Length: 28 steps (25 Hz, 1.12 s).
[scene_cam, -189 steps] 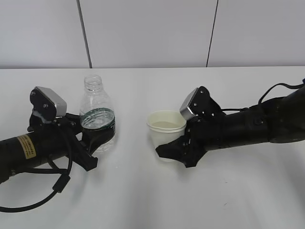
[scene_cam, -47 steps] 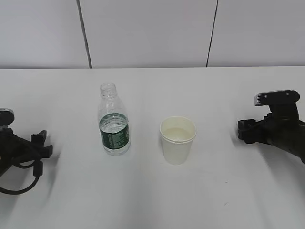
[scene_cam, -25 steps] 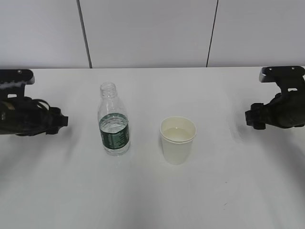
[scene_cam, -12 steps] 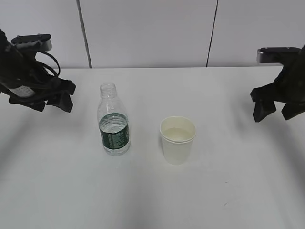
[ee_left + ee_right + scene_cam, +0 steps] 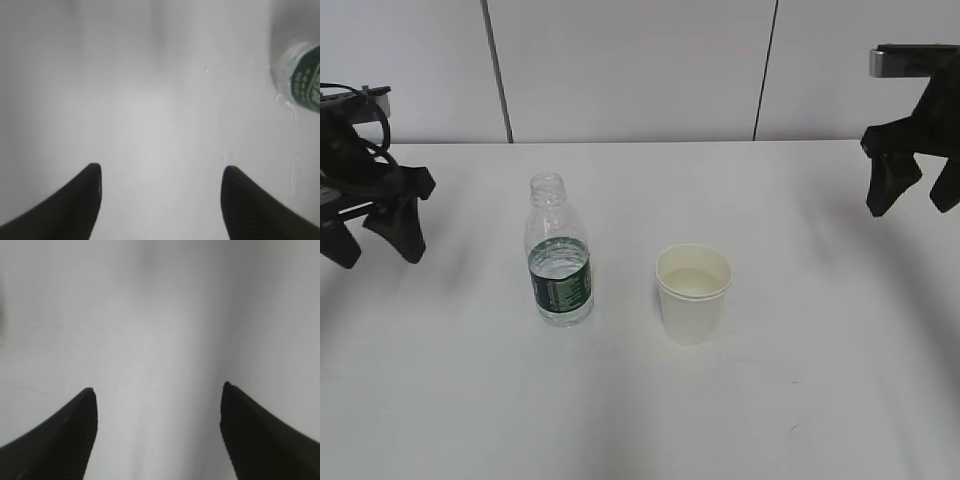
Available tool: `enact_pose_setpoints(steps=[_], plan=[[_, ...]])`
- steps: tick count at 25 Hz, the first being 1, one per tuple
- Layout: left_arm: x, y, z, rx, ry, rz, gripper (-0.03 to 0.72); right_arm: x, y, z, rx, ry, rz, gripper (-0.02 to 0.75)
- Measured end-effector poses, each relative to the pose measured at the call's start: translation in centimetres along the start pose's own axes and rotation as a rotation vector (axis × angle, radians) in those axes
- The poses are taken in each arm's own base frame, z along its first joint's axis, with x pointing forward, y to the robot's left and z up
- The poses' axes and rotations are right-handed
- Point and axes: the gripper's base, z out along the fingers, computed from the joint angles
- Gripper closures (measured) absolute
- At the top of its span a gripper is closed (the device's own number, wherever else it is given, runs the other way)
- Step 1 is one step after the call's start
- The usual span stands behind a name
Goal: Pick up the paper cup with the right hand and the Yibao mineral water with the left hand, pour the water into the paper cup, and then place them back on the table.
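The Yibao mineral water bottle (image 5: 559, 255), clear, capless, with a dark green label, stands upright on the white table (image 5: 640, 420). The cream paper cup (image 5: 693, 292) stands upright to its right, with liquid inside. My left gripper (image 5: 375, 240) hangs open and empty at the far left, fingers pointing down, well apart from the bottle. In the left wrist view the gripper (image 5: 160, 172) is open over bare table, and the bottle's label (image 5: 306, 85) shows at the right edge. My right gripper (image 5: 912, 192) hangs open and empty at the far right; it is open over bare table in the right wrist view (image 5: 157, 392).
A pale panelled wall (image 5: 630, 70) with dark vertical seams runs behind the table's far edge. The table carries nothing besides the bottle and the cup.
Both grippers let go of the bottle and cup, drew back to the sides and rose, now pointing down. The bottle and cup stand still.
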Motion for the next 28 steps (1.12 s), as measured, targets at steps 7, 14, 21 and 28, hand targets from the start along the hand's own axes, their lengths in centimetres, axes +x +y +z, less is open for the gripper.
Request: enact_pose_setpoints(steps=[7, 14, 21, 28], plan=[[0.9, 1.1, -0.2, -0.023, 0.102, -0.027, 0.23, -0.1, 0.2, -0.3, -0.025, -0.006, 0.009, 0.144], [1.2, 1.9, -0.4, -0.112, 0.124, -0.006, 0.23, 1.3, 0.6, -2.6, -0.042, -0.054, 0.012, 0.144], [4.7, 1.8, -2.1, -0.114, 0.113, -0.005, 0.23, 5.5, 0.7, -5.0, -0.015, -0.077, 0.002, 0.144], [10.7, 1.8, -4.6, -0.111, 0.053, -0.003, 0.23, 11.8, 1.1, -5.6, -0.005, -0.058, -0.005, 0.144]])
